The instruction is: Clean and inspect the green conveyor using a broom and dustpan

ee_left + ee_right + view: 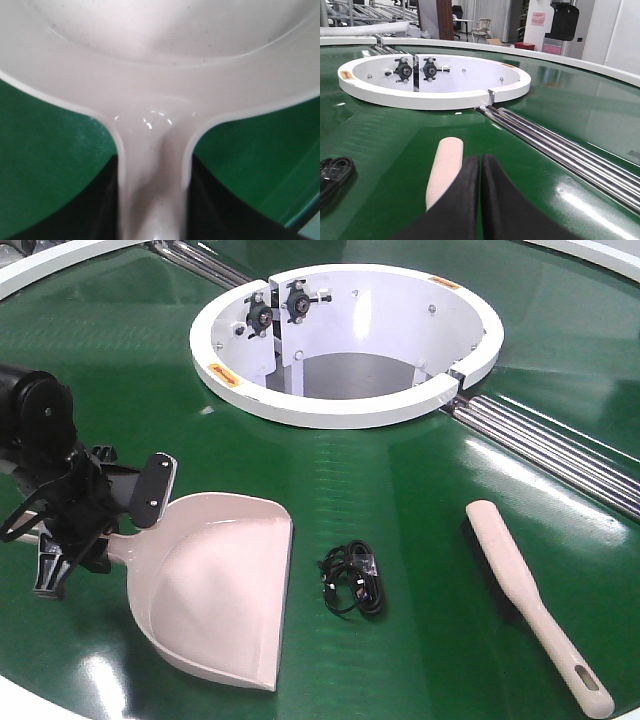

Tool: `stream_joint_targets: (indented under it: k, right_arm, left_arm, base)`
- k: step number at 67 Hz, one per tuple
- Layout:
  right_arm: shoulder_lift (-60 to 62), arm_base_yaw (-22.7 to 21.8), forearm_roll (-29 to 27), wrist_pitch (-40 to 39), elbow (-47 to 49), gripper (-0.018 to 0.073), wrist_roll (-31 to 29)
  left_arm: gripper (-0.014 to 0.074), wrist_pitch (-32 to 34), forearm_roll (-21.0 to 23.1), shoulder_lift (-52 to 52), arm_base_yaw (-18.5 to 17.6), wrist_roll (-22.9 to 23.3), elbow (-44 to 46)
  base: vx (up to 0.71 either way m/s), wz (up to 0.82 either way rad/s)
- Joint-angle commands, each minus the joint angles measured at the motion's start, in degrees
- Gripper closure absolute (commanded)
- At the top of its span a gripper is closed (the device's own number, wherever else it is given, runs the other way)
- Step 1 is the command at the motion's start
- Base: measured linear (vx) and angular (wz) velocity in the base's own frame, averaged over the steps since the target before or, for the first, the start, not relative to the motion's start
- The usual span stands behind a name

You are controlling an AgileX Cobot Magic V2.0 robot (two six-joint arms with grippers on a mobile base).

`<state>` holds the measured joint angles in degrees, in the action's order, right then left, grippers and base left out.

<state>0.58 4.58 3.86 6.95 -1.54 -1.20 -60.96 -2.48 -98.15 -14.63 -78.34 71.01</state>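
Observation:
A pale pink dustpan (215, 590) lies on the green conveyor (400, 500) at the front left. My left gripper (90, 530) is shut on its handle; in the left wrist view the handle (152, 190) runs between the black fingers (100, 205). A pale pink broom (530, 605) lies flat at the front right, bristles to the left. In the right wrist view my right gripper (481, 170) is shut and empty, its tips touching just right of the broom (445, 170). The right gripper is out of the exterior view.
A black coiled cable (352, 578) lies between dustpan and broom and shows at the left edge of the right wrist view (332, 175). A white ring opening (345, 405) sits in the conveyor's centre. Steel rollers (560, 455) run diagonally at the right.

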Motion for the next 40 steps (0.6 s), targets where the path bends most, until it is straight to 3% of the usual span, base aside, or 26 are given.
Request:
stream_joint_targets:
  k: [1,27,40]
  right_arm:
    - [1.0,-0.3,0.1,-4.4,-1.2,0.0568,-0.2]
    - [1.0,-0.3,0.1,-4.4,-1.2,0.0568,-0.2]
    - [1.0,-0.3,0.1,-4.4,-1.2,0.0568,-0.2]
  left_arm:
    - [0.0604,0.9,2.5,1.6,-0.6,2.2,1.6]
    - [0.0604,1.8,-1.8,1.0,-0.6,7.1,1.6]
    - [0.0604,2.2,-1.8,1.0,-0.6,7.0,1.6]
  base:
    - [0.0,0.0]
    - [0.0,0.0]
    - [0.0,0.0]
